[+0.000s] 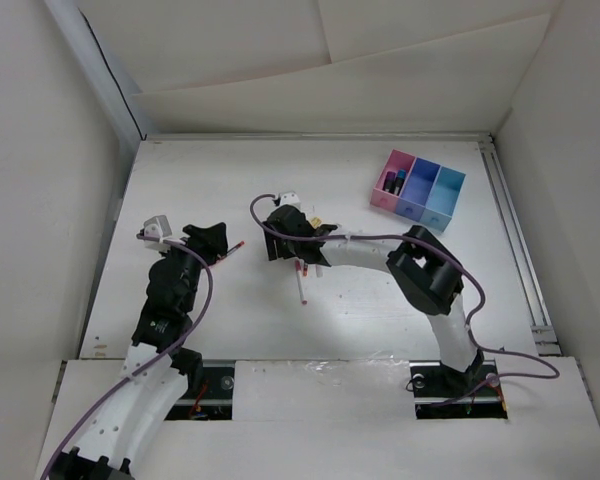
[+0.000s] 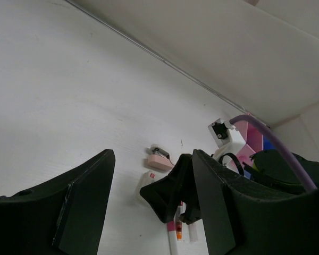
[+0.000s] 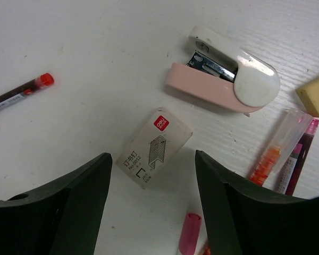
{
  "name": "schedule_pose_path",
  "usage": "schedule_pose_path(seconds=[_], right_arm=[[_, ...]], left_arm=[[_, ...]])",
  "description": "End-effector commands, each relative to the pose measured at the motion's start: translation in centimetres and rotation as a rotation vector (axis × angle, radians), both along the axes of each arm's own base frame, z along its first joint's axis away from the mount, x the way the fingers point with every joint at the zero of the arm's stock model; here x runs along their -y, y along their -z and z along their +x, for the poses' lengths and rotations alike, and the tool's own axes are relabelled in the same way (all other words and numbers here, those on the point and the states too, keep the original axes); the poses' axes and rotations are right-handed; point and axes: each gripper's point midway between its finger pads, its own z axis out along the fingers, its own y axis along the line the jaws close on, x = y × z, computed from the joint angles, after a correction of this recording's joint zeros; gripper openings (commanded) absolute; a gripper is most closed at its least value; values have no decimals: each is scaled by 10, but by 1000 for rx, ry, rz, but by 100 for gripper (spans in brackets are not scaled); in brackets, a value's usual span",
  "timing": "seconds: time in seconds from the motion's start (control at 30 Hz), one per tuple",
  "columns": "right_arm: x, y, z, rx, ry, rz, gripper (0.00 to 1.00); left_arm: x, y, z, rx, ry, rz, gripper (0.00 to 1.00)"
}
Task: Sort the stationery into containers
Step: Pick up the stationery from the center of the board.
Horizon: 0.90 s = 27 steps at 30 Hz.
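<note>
Our right pincer (image 3: pixel 151 159) hangs wide above the small staple box (image 3: pixel 154 154) on the table (image 3: pixel 95 42), one finger at each side, we think in order to close on it. The pink stapler (image 3: pixel 226 79) lies just beyond. Our left pincer (image 2: pixel 153 155) is wide and empty. The three-compartment tray (image 1: pixel 445 198) stands well apart.

Your three-compartment tray (image 1: pixel 420 190) sits at the counter's (image 1: pixel 200 180) far right, well apart from the stationery (image 1: pixel 302 285) mid-counter. There, in the right wrist view, the staple box (image 3: pixel 154 147) lies just below the stapler (image 3: pixel 223 79). A refill (image 3: pixel 18 93) lies to their left, the eraser block (image 3: pixel 315 95) and pens (image 3: pixel 276 149) to their right.
</note>
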Motion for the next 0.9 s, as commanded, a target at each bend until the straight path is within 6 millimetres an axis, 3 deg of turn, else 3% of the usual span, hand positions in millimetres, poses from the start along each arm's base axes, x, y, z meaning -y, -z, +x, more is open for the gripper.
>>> schedule_pose_path(seconds=[0.0, 0.23, 0.4, 0.53, 0.7, 0.73, 0.87], right_arm=[[-17, -11, 7, 27, 28, 43, 70], [-17, -1, 19, 43, 99, 31, 61], [-7, 4, 18, 47, 136, 15, 35], [-15, 0, 9, 32, 97, 46, 23], [-25, -44, 3, 51, 49, 150, 19], [-24, -66, 2, 80, 42, 180, 19], [2, -118, 14, 135, 62, 266, 19]], left_arm=[[-1, -28, 0, 73, -6, -10, 57], [-2, -31, -2, 82, -6, -12, 57], [-4, -34, -4, 94, -16, -16, 57], [-12, -37, -8, 100, -56, -37, 57], [-16, -42, -13, 129, -67, -47, 57], [-16, -42, -13, 129, -67, -47, 57], [-13, -37, -10, 110, -56, -40, 57]])
